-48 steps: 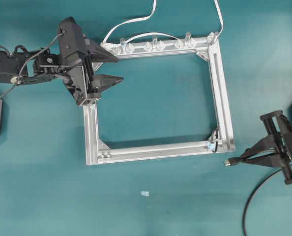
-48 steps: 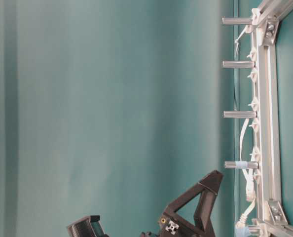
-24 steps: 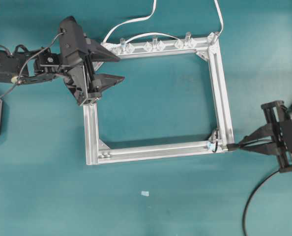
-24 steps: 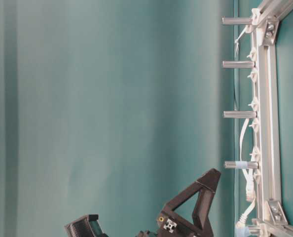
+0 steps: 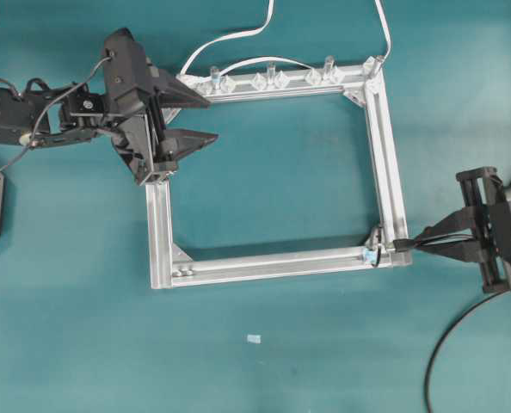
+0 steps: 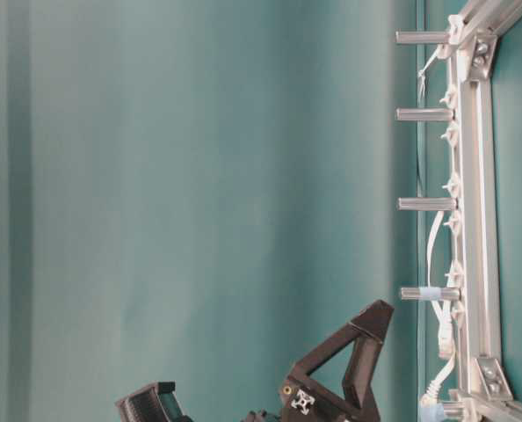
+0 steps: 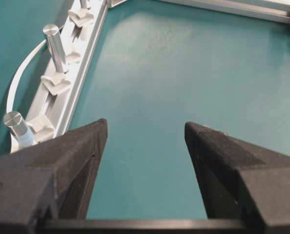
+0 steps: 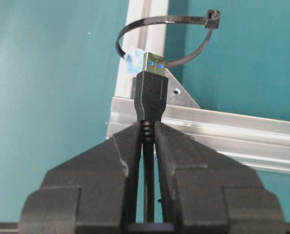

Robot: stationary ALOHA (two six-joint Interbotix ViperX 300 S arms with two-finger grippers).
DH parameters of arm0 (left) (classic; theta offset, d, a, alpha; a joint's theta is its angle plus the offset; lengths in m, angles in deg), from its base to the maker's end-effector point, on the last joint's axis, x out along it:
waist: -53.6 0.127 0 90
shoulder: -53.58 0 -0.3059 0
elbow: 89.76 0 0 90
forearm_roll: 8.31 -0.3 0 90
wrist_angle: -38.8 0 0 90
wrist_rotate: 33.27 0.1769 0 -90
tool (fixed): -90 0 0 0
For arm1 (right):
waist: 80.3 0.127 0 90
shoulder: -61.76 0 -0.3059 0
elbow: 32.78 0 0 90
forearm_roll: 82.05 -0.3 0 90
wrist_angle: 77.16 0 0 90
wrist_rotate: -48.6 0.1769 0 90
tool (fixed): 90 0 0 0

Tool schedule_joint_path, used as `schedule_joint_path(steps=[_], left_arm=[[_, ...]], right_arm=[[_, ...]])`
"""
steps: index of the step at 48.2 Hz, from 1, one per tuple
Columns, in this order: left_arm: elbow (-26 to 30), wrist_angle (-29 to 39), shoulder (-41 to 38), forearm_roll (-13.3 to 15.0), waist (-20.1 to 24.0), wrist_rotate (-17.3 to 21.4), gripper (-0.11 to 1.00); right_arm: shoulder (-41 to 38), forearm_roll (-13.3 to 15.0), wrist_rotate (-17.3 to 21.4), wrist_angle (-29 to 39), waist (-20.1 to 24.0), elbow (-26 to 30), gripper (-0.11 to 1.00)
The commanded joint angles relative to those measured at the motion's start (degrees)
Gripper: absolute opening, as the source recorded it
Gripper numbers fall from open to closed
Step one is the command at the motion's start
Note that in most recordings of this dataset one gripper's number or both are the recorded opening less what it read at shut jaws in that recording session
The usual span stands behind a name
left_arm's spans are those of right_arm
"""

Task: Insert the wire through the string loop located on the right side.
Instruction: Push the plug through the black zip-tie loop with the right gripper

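Note:
The wire (image 5: 434, 366) is a thin black cable ending in a dark plug (image 8: 151, 87) with a metal tip. My right gripper (image 8: 147, 127) is shut on it just behind the plug. In the overhead view the right gripper (image 5: 423, 243) holds the plug against the frame's lower right corner. The string loop (image 8: 159, 18) is a thin black ring with a pale-blue bit (image 8: 132, 58) at its base, standing on that corner (image 5: 374, 247). The plug's tip is level with the loop's near edge. My left gripper (image 5: 208, 120) hangs open over the frame's upper left, and its jaws (image 7: 145, 129) hold nothing.
The aluminium frame (image 5: 393, 172) lies flat on the teal table. Upright metal pegs (image 7: 54, 41) and clear clips (image 7: 52, 84) line its far rail, with white flat cables (image 5: 238, 36) running off the back. In the table-level view the left gripper (image 6: 349, 369) stands near the pegs (image 6: 424, 204).
My right gripper has carried the plug up and to the left, from below the frame to its lower right corner at the loop. The left arm has not moved.

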Motion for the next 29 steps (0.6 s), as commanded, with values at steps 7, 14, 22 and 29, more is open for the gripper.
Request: schedule_joint_path(steps=[7, 14, 22, 29], left_arm=[[1.2, -0.3, 1.2, -0.2, -0.1, -0.2, 0.67], [1.2, -0.3, 1.2, -0.2, -0.1, -0.1, 0.67], [1.4, -0.3, 1.2, -0.2, -0.1, -0.1, 0.67], [1.6, -0.3, 1.2, -0.2, -0.1, -0.1, 0.67]], right_arm=[[0.2, 0.1, -0.1, -0.5, -0.6, 0.4, 0.12], [0.2, 0.2, -0.1, -0.6, -0.6, 0.4, 0.12], [0.2, 0.2, -0.1, -0.5, -0.6, 0.4, 0.12], [0.2, 0.1, -0.1, -0.5, -0.6, 0.4, 0.12]])
